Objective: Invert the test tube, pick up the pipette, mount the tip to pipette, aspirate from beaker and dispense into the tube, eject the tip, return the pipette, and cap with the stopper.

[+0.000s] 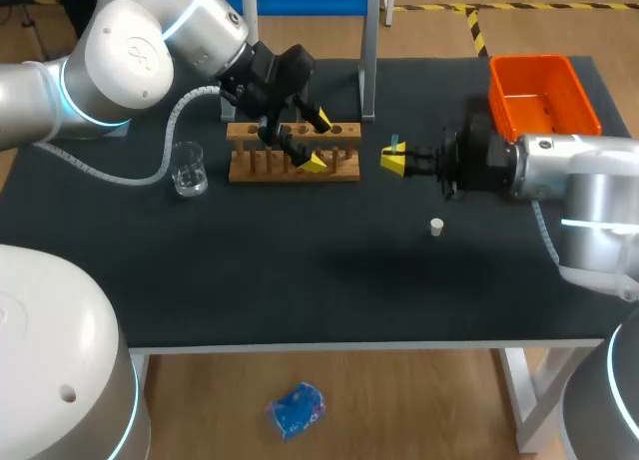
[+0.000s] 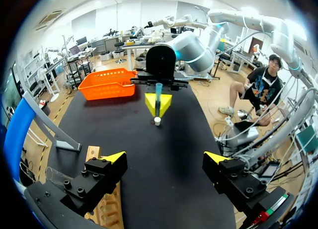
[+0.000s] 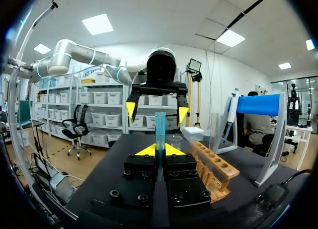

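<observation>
My right gripper (image 1: 392,160) is shut on a bluish clear test tube (image 1: 394,143), held just right of the wooden rack (image 1: 295,166). In the right wrist view the test tube (image 3: 160,131) stands up between the pinched yellow tips of the right gripper (image 3: 160,150). My left gripper (image 1: 317,141) hangs open above the rack's right half, empty. From the left wrist view the left gripper (image 2: 165,159) faces the test tube (image 2: 158,96), with the white stopper (image 2: 157,120) on the mat below it. The stopper (image 1: 436,226) lies in front of my right gripper. A glass beaker (image 1: 189,171) stands left of the rack.
An orange bin (image 1: 542,96) sits at the back right corner. The pipette stand (image 1: 367,71) with its blue top rises behind the rack; the stand (image 3: 258,106) and the pipette (image 3: 231,110) show past the rack (image 3: 216,167) in the right wrist view.
</observation>
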`<control>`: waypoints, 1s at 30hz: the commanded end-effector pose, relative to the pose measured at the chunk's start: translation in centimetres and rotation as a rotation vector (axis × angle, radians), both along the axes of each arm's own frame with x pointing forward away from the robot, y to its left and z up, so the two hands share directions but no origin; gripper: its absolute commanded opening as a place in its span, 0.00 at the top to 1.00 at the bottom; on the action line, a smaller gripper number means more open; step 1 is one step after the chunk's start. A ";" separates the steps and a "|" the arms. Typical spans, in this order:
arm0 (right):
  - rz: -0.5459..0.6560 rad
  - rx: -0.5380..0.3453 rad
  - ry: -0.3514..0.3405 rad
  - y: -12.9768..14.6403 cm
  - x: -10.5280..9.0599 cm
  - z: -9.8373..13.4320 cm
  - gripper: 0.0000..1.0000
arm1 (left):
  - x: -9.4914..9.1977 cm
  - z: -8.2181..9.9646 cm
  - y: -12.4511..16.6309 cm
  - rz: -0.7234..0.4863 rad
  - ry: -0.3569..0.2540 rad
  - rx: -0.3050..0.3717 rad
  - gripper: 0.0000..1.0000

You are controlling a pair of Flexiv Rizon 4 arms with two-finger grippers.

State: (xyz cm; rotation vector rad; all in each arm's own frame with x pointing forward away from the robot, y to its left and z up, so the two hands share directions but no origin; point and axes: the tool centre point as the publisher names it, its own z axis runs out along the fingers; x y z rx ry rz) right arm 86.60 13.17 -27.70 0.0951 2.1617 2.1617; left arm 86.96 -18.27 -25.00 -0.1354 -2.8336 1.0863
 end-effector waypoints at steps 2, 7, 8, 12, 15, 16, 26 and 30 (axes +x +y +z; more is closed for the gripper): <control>0.014 0.011 0.006 0.0 -1.4 -0.2 1.00 | 0.0 0.1 0.0 -0.001 0.002 0.004 0.00; 0.041 -0.003 0.023 0.0 -3.2 -0.8 1.00 | 0.0 0.1 0.0 -0.001 0.002 0.004 0.00; 0.052 -0.017 0.025 0.0 -3.6 -0.9 1.00 | 0.0 0.1 0.0 -0.001 0.002 0.004 0.00; 0.052 -0.017 0.025 0.0 -3.6 -0.9 1.00 | 0.0 0.1 0.0 -0.001 0.002 0.004 0.00; 0.052 -0.017 0.025 0.0 -3.6 -0.9 1.00 | 0.0 0.1 0.0 -0.001 0.002 0.004 0.00; 0.052 -0.017 0.025 0.0 -3.6 -0.9 1.00 | 0.0 0.1 0.0 -0.001 0.002 0.004 0.00; 0.052 -0.017 0.025 0.0 -3.6 -0.9 1.00 | 2.0 1.5 5.7 0.167 -0.029 -0.026 0.00; 0.052 -0.017 0.025 0.0 -3.6 -0.9 1.00 | 2.3 3.0 10.3 0.282 -0.064 -0.054 0.00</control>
